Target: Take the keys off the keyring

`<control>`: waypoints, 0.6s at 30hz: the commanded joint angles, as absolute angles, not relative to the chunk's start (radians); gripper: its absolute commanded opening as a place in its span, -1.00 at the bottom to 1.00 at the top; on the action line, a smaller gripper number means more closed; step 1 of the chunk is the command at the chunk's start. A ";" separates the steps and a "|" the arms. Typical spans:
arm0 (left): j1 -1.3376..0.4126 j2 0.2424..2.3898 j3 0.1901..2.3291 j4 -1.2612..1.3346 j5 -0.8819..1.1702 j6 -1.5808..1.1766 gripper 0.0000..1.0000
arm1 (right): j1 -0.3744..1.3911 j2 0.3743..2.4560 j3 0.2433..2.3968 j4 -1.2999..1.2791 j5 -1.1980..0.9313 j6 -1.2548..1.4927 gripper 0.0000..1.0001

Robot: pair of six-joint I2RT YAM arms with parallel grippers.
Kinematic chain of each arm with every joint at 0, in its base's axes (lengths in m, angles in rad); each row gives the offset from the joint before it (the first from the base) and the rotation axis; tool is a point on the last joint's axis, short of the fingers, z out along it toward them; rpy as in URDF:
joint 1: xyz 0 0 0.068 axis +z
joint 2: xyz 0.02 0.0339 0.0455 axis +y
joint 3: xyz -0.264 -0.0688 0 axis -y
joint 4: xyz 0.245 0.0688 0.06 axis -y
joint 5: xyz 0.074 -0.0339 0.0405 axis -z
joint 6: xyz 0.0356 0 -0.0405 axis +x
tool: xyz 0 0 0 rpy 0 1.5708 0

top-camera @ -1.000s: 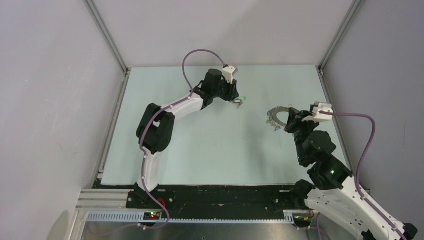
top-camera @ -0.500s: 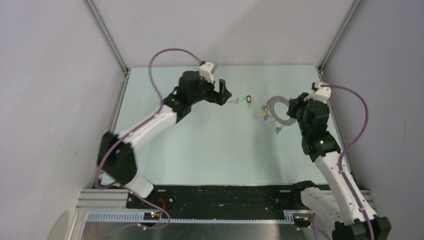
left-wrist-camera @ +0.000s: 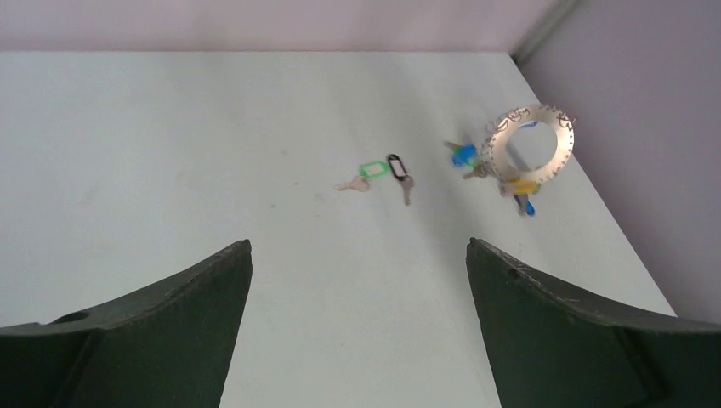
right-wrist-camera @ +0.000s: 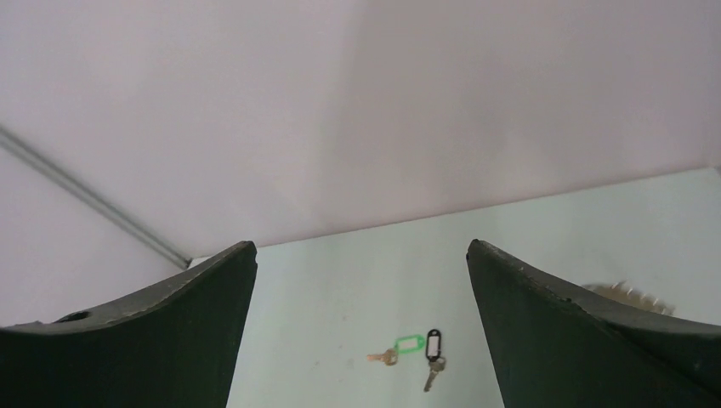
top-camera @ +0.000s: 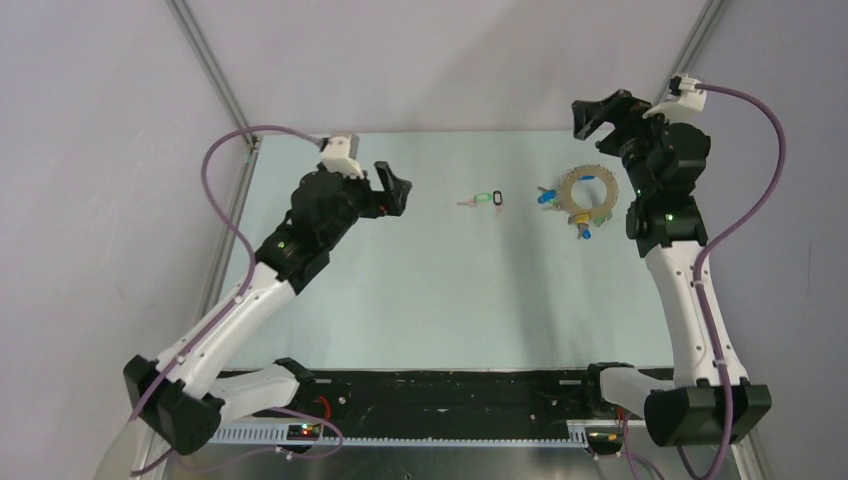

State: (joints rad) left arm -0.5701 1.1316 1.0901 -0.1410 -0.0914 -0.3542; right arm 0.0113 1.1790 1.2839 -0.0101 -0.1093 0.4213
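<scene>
Nearby, toward the far edge of the bench [top-camera: 400, 300], a green-tagged key [top-camera: 483, 198] and a black-tagged key [top-camera: 499, 198] lie loose, side by side. Close to the far right corner sits the keyring [top-camera: 588, 190], with blue- and yellow-headed keys [top-camera: 545, 196] clustered at its rim. Open bench stretches from these to the near edge. Left of the loose pair the left gripper [top-camera: 393, 190] hovers, fingers apart. Raised over the far edge, the right gripper [top-camera: 598, 108] has its fingers spread, holding nothing.

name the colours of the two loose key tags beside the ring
A green tag and a black tag; left wrist view shows them best.
</scene>
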 commanded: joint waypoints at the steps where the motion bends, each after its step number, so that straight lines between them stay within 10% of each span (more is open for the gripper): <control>1: -0.567 1.013 1.053 -0.163 -0.394 -0.471 0.97 | 0.068 1.072 1.298 -0.039 -0.107 0.346 0.99; 18: -0.568 0.778 1.111 -0.192 -0.626 -0.251 0.97 | 0.077 0.795 1.272 -0.060 0.065 0.225 0.99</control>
